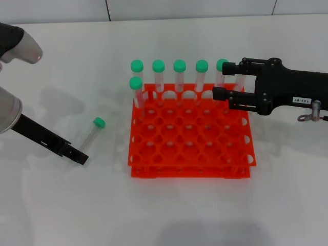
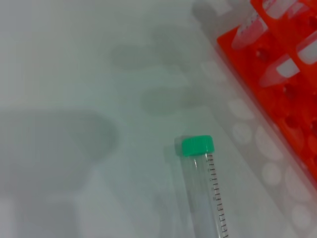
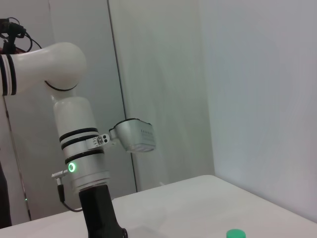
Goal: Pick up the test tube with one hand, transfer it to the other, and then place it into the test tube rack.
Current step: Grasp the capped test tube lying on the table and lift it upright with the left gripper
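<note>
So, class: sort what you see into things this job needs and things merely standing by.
Part of the job:
- test tube lying on the table
- test tube rack
- left gripper beside the tube
- right gripper over the rack

Standing by:
- capped tubes already in the rack
- white table

Bare table [image 1: 61, 205] L of rack [image 1: 190, 134]; capped tubes [image 1: 180, 77] crowd rear row; front holes open.

Green-capped clear test tube [image 1: 93, 133] lies flat on the table — left of the orange-red test tube rack [image 1: 190, 148].
</note>
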{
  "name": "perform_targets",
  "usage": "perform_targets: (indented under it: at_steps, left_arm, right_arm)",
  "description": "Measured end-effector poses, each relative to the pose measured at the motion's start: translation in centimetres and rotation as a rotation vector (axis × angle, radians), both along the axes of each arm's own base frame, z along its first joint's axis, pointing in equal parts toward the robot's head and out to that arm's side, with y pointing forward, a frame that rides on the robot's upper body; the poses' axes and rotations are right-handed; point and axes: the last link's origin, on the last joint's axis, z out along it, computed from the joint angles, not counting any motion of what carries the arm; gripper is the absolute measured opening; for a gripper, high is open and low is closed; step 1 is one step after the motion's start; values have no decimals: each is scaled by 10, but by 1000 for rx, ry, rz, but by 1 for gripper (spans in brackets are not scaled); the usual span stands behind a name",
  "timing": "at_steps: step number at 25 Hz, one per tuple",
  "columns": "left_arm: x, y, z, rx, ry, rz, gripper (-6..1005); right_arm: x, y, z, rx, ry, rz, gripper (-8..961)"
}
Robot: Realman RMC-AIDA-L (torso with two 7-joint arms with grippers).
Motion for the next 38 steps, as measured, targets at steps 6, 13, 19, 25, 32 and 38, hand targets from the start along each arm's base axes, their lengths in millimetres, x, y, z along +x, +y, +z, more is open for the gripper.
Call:
perform_targets:
  at_steps: [6,13,19,25,32,38]
  left_arm:
    - [-2,-1,-3,-9,-2,9,586]
    - [-3,-1,-3,-10,7,4,509]
    - [-3,0,-3,-5,10,2,506]
    - [-4,1,-3,-1,12,1,430]
    - [-5,1,-3,-2,15,5,395]
    - [-5,2,-3,1,15,3,353]
  right_arm:
    - [0,0,0,1,1,-1,634]
    - [0,0,0,2,0,-2,634]
    - [0,1,0,4,0,-2,634]
    - [0,1,0,6,-1,-3,634]
    - [-1,2,0,7,-2,-1,634]
    - [-1,2,0,7,-2,-1,634]
